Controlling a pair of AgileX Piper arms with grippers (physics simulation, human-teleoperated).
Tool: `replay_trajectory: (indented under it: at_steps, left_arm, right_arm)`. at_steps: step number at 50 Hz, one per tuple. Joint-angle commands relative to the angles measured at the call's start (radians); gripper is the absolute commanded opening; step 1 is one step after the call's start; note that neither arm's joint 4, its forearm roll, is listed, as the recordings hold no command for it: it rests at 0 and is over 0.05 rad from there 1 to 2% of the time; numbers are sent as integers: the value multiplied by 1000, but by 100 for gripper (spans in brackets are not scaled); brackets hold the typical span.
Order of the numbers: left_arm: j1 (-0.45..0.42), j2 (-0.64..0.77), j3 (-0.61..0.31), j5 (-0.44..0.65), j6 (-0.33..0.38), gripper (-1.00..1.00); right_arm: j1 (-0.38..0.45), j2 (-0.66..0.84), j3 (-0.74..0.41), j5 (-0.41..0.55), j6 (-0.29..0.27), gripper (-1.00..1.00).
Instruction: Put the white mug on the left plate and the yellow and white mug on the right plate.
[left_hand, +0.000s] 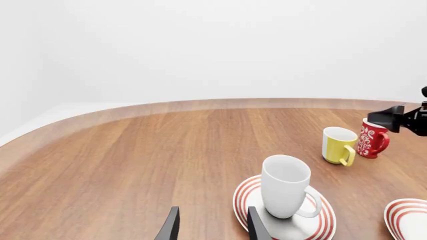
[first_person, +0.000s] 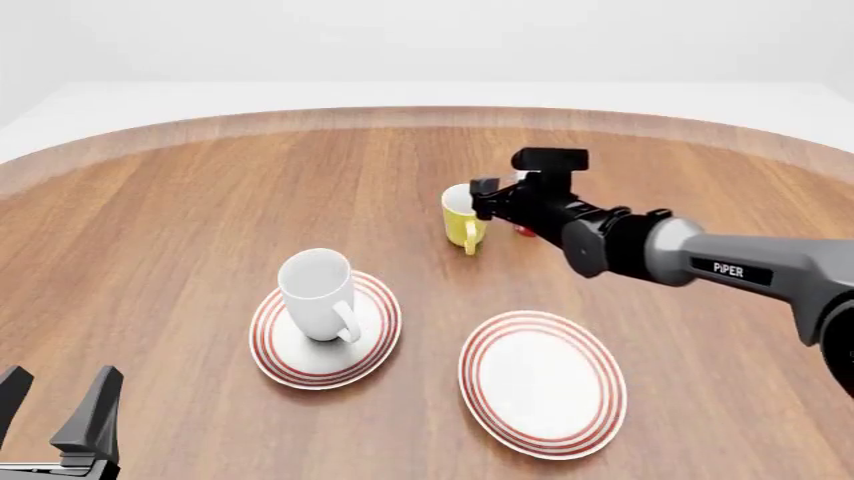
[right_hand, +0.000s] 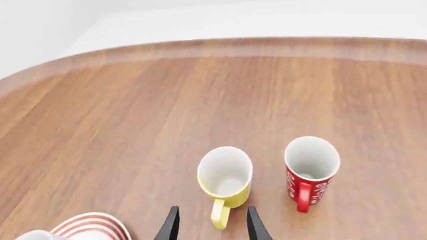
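Right arm stretched forward, right gripper parted, left gripper low, apparently parted and empty

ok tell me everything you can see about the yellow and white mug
The yellow and white mug is small, glossy like glazed ceramic, yellow outside with a yellow loop handle and white inside, and looks empty. It stands upright on the bare wooden table, on neither plate, next to the red cup without touching it. The right gripper sits open just behind its handle, not yet gripping it.
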Motion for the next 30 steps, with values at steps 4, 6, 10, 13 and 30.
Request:
replay_trajectory:
  at_steps: [4,6,10,13,30]
  left_arm:
    - [0,0,0,0,0,100]
    - [0,0,0,0,0,100]
    - [0,0,0,0,0,100]
    - [0,0,0,0,0,100]
    - [0,0,0,0,0,100]
  right_arm:
    - [6,59,-53,30,6,100]
    - [7,65,-57,32,6,100]
    - [7,74,-66,39,9,100]
    - [7,77,-69,41,11,100]
    - [-2,108,-95,65,13,100]
